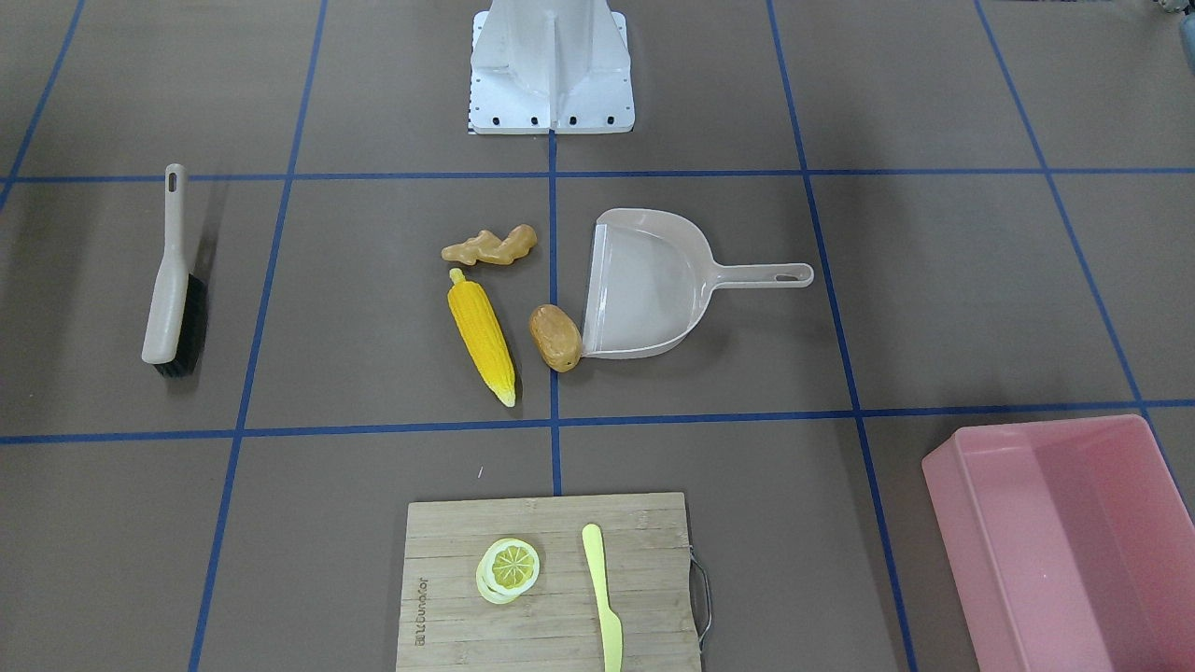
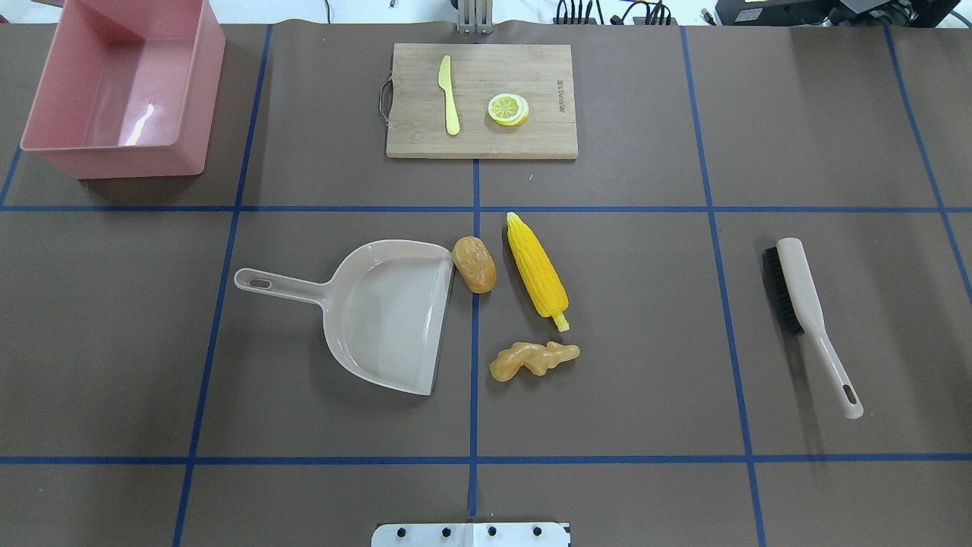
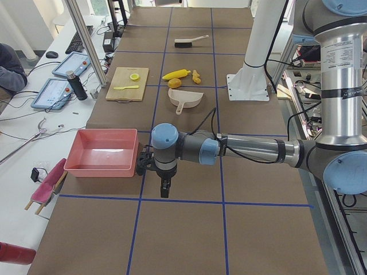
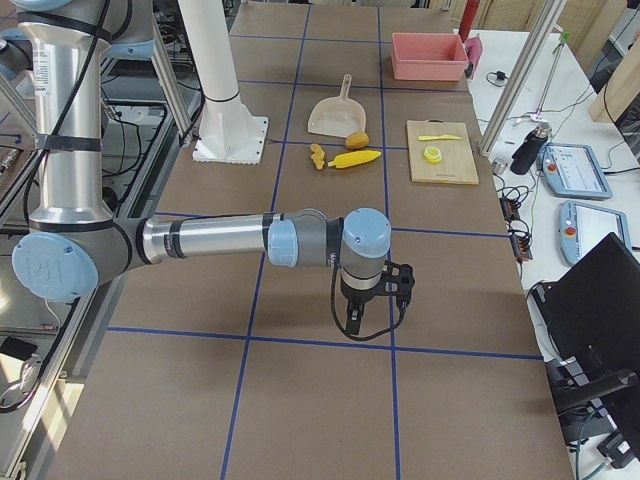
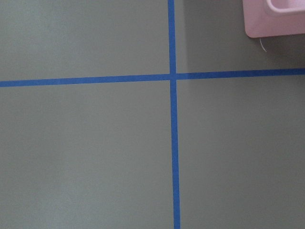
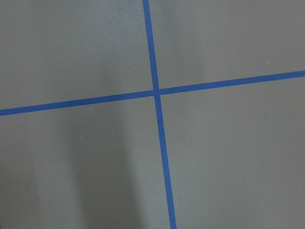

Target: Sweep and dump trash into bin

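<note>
Currently, left end effector and right end effector downward, outstretched, openness unclear.

Corn, potato, ginger clustered; bin apart

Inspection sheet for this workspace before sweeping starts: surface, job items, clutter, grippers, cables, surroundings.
Surface: brown table with a blue tape grid.
Job's things: corn cob, potato and ginger root lie by the dustpan mouth, the potato seemingly touching it; pink tub empty; brush apart.
Clutter: cutting board with lemon slice and plastic knife.
Grippers: left gripper and right gripper over bare table; open or shut cannot be told.
Cables: cable loops at the wrist.
Surroundings: operator, tablets.
</note>
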Tool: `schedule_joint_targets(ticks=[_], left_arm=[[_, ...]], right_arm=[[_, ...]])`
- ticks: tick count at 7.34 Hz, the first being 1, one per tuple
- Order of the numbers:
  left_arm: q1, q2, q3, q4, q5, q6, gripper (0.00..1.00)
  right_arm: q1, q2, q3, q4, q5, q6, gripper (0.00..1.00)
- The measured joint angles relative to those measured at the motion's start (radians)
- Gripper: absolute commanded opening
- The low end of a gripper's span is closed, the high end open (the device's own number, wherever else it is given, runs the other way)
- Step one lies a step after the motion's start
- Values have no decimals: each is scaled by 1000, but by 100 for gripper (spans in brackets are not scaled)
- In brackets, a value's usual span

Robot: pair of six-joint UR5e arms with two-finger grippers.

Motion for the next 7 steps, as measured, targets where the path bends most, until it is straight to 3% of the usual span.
schedule_joint_targets(ticks=[7], left_arm=[[3,-2,-32,2,-7,-1,99]], right_arm=[[0,1,1,-3,-2,11,100]])
